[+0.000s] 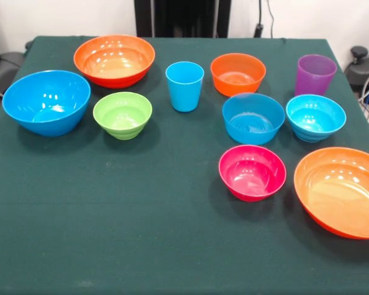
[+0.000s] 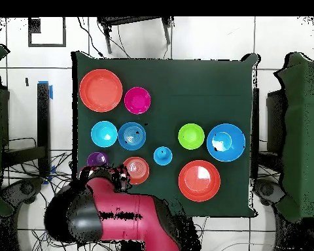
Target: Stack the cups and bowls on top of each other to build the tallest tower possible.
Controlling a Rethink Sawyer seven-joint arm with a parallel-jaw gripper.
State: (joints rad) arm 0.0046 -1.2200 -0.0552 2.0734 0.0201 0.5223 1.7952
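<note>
While nothing stacked: all upright (apart on table)
Cups: light blue cup, purple cup
Claw: hidden under arm, open or shut unreadable, holding none of the cups or bowls

Lighting was bright and even, coming from above. Bowls on my table threw soft, short shadows onto the green cloth. White glare spots sat inside the big orange bowl and the big blue bowl; the pink bowl showed glossy highlights too. Front view was slightly soft throughout. Overhead view was flatter, with glare on the large orange bowls.
</note>
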